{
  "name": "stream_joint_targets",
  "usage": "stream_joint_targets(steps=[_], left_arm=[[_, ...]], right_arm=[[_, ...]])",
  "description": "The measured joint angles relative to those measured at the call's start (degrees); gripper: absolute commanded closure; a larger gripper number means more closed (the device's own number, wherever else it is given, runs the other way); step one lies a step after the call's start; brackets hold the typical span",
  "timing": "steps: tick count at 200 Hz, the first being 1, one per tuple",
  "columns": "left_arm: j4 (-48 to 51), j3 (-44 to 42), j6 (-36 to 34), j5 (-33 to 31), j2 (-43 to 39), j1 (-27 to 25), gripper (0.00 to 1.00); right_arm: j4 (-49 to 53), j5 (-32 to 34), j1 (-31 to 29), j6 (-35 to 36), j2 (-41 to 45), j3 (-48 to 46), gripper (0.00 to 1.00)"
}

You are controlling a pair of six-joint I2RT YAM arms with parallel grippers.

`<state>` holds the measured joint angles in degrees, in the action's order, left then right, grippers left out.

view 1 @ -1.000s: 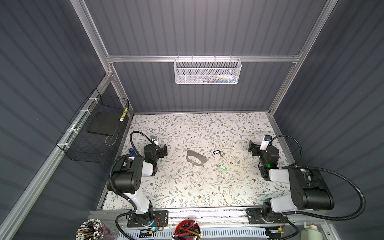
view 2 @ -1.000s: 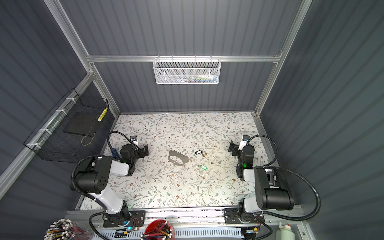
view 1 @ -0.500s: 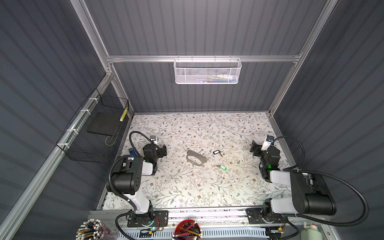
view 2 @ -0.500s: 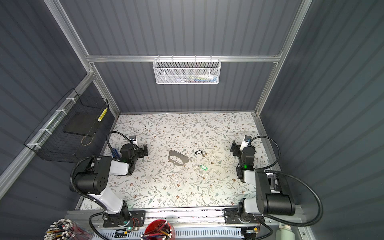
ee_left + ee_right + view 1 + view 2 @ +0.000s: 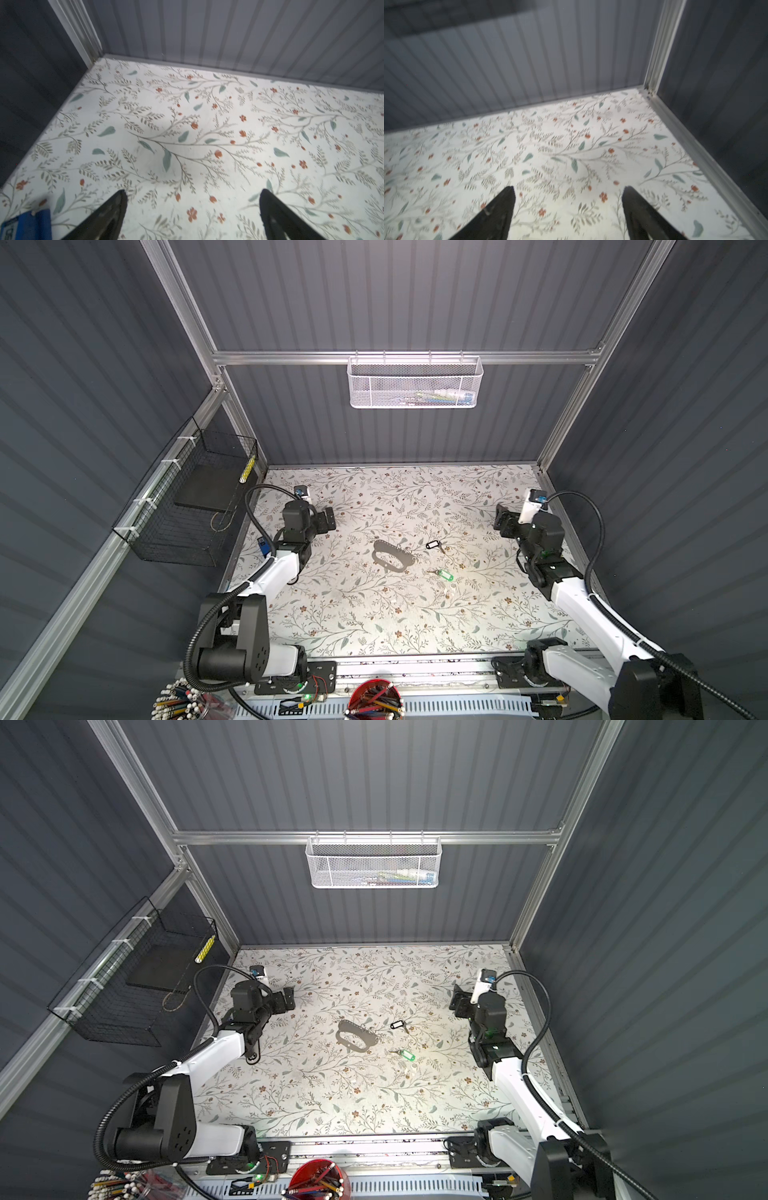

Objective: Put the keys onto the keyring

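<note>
1. The keyring [image 5: 390,556] [image 5: 356,1036] lies flat near the middle of the floral counter [image 5: 374,622]; both top views show it.
2. The black key [image 5: 433,545] [image 5: 397,1025] lies just to the right of the keyring, not touching it. The green key [image 5: 446,574] [image 5: 408,1054] lies nearer the front, off the keyring's right end and also apart from it. Neither key is on the keyring.
3. The left gripper [image 5: 328,519] [image 5: 193,194] hangs over the left side of the counter, well apart from the keyring. Its fingers are spread wide, with only patterned counter between them.
4. The right gripper [image 5: 501,520] [image 5: 569,190] hangs over the right side, well apart from both keys. Its fingers stand apart and hold nothing.
5. Only open counter lies between the right gripper and the keys.
6. A blue block [image 5: 263,546] [image 5: 27,224] sits at the counter's left edge, beside the left arm.
7. A white mesh basket [image 5: 413,383] hangs on the back rail; its contents are too small to tell.
8. A black wire basket [image 5: 187,514] hangs on the left wall with a dark slab inside.
9. A red cup [image 5: 376,699] of pencils stands at the front rail, and another pencil bunch [image 5: 183,701] stands at front left.
</note>
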<state>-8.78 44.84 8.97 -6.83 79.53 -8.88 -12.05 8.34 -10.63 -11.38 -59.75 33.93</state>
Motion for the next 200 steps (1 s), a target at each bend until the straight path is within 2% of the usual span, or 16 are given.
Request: stream_joint_targets(steps=[24, 48, 88, 110, 138, 163, 200], left_arm=[[9.6, 3.9, 2.3, 0.3, -0.1, -4.2, 0.04], [15.9, 4.7, 4.9, 2.4, -1.2, -4.9, 0.10], [23.6, 6.5, 7.8, 6.8, -1.6, -4.9, 0.13], [25.6, 7.8, 8.2, 8.7, -1.5, -4.9, 0.13], [27.1, 8.1, 8.2, 9.9, -0.8, -4.9, 0.13], [27.7, 8.1, 8.2, 10.5, 0.6, -4.9, 0.13], [29.0, 10.6, 8.2, 12.0, 5.0, -4.4, 0.11]], right_arm=[[7.5, 0.4, -6.8, -3.8, -1.3, 3.9, 0.24], [11.5, 1.7, -13.3, -8.0, -3.6, 8.5, 0.28], [14.8, 4.2, -24.1, -12.7, -15.8, 17.5, 0.30], [14.3, 5.7, -28.3, -14.2, -21.8, 18.4, 0.29], [14.3, 7.1, -31.1, -15.2, -28.4, 19.2, 0.28], [16.8, 7.3, -32.9, -14.4, -34.4, 24.4, 0.26], [18.3, 2.8, -33.5, -11.1, -39.2, 31.8, 0.29]])
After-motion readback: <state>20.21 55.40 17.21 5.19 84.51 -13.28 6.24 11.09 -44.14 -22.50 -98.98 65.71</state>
